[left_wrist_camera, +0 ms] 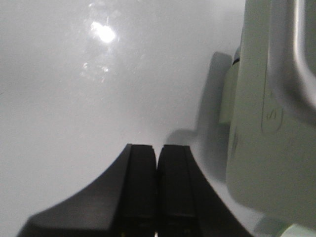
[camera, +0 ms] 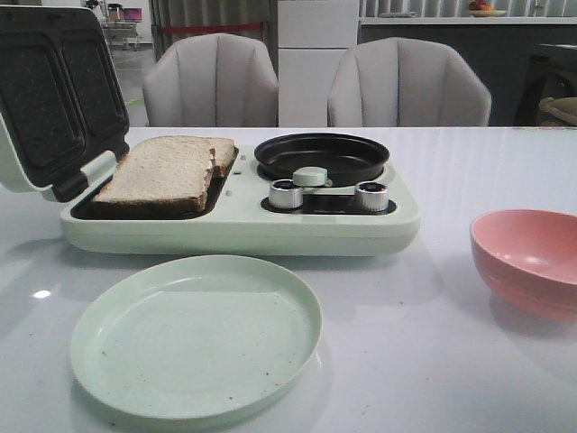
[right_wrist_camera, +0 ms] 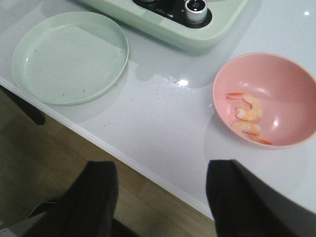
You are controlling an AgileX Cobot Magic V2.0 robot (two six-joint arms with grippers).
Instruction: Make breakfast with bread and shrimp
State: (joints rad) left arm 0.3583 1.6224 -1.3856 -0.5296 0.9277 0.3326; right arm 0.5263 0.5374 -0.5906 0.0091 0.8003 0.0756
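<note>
Two slices of bread (camera: 167,171) lie overlapped in the open sandwich tray of the pale green breakfast maker (camera: 239,225). Shrimp (right_wrist_camera: 248,112) lie in the pink bowl (right_wrist_camera: 291,94), two of them showing; the bowl also shows at the right in the front view (camera: 527,257). My left gripper (left_wrist_camera: 157,153) is shut and empty, over the white table beside the appliance's side (left_wrist_camera: 271,123). My right gripper (right_wrist_camera: 160,170) is open and empty, above the table's front edge, short of the bowl. Neither gripper shows in the front view.
A pale green plate (camera: 196,334) sits in front of the appliance, also in the right wrist view (right_wrist_camera: 69,57). The appliance has a black round pan (camera: 322,155), two knobs (camera: 371,196) and a raised lid (camera: 54,99). Two chairs (camera: 212,81) stand behind the table.
</note>
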